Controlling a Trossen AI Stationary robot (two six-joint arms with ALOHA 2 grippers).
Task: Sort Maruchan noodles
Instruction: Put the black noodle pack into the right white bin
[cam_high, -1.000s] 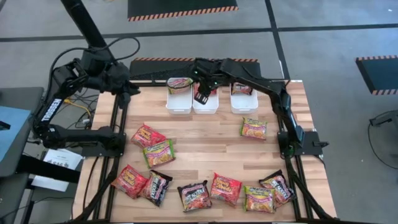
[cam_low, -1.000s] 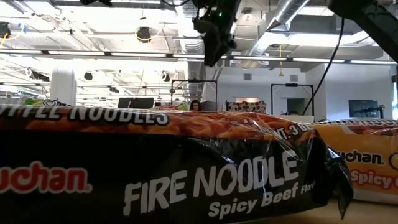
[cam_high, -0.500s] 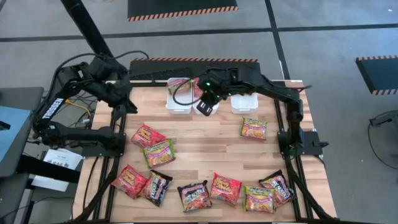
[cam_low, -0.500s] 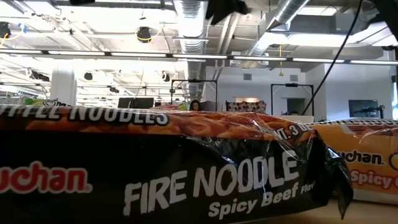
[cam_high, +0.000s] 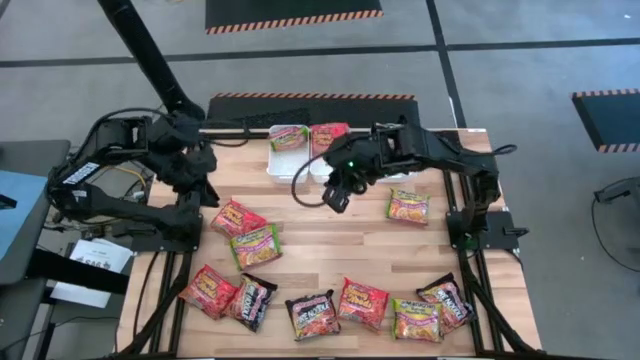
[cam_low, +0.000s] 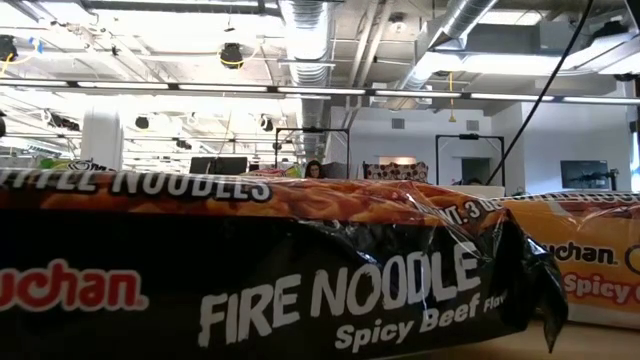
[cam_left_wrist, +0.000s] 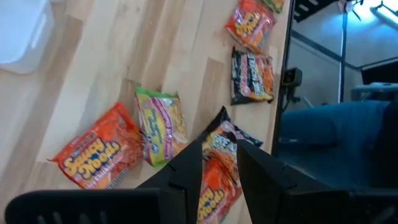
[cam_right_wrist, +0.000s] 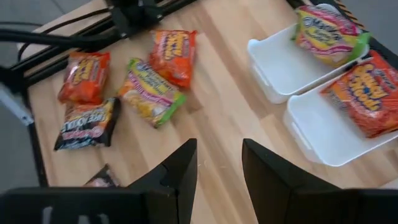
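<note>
The wooden table (cam_high: 330, 235) carried three white bins along its far edge, taken here as the landmark row: a left bin (cam_high: 287, 152), a middle bin (cam_high: 328, 140) and a right bin (cam_high: 393, 170), the last largely covered by the right arm. A green-yellow packet (cam_right_wrist: 328, 28) lay in the left bin, and a red-orange packet (cam_right_wrist: 365, 93) lay in the middle bin. The right gripper (cam_high: 336, 193) hung over the table just in front of the middle bin; in the right wrist view its fingers (cam_right_wrist: 177, 174) stood apart with bare wood between them, grasping nothing. The left gripper (cam_high: 205, 160) was positioned to the left of the bin row, near the table's left edge; its fingers (cam_left_wrist: 186, 171) also stood apart and held nothing. In front of the right bin lay a single green-yellow packet (cam_high: 408, 206). In front of and to the left of the left bin lay a red-orange packet (cam_high: 237, 216) touching a green-yellow packet (cam_high: 256, 245). The remaining Maruchan noodles formed a row along the edge farthest from the bins, running from a red-orange packet (cam_high: 207, 289) and a black packet (cam_high: 252, 299), through another black packet (cam_high: 313, 313) and a red-orange one (cam_high: 362, 303), to a green-yellow packet (cam_high: 417, 320) overlapping a black one (cam_high: 446, 297). The low view was filled by a black Fire Noodle packet (cam_low: 250, 280) close to the lens.
</note>
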